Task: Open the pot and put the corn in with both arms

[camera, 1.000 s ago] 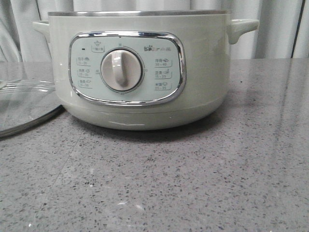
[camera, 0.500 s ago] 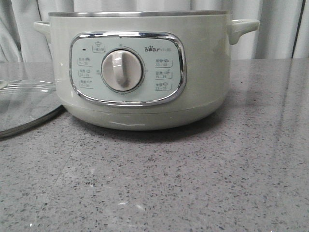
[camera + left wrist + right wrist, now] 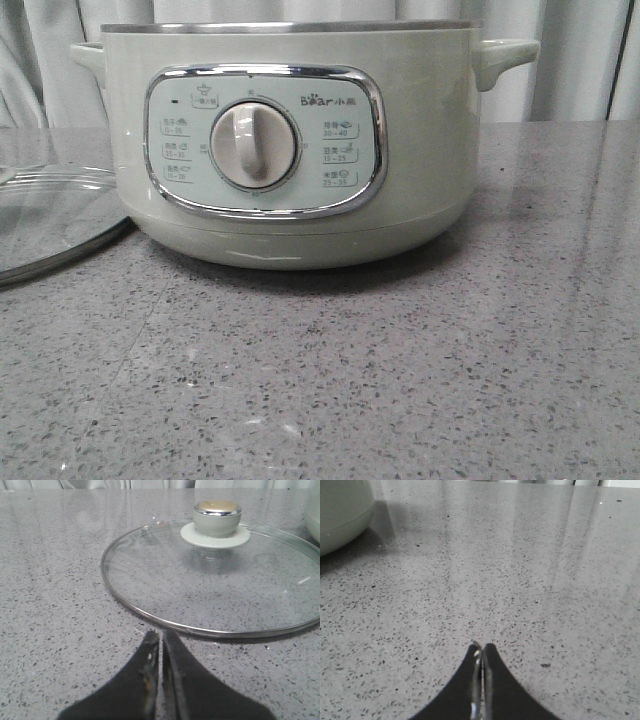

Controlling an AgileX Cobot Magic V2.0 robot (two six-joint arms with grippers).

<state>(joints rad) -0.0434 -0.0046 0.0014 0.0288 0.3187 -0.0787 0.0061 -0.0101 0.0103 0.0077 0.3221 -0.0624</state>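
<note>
The sage-green pot [image 3: 290,140] stands uncovered at the middle of the front view, its dial facing me; a slice of its side also shows in the right wrist view, the pot [image 3: 342,512]. Its glass lid [image 3: 215,580] lies flat on the counter beside the pot, knob up, also seen as the lid [image 3: 50,215] at the left of the front view. My left gripper [image 3: 161,635] is shut and empty, just short of the lid's steel rim. My right gripper [image 3: 482,646] is shut and empty over bare counter. The corn is out of view; the pot's inside is hidden.
Grey speckled counter [image 3: 400,370] stretches in front of the pot. Pale curtains [image 3: 580,60] hang behind the table. The pot's side handle [image 3: 505,55] sticks out to the right.
</note>
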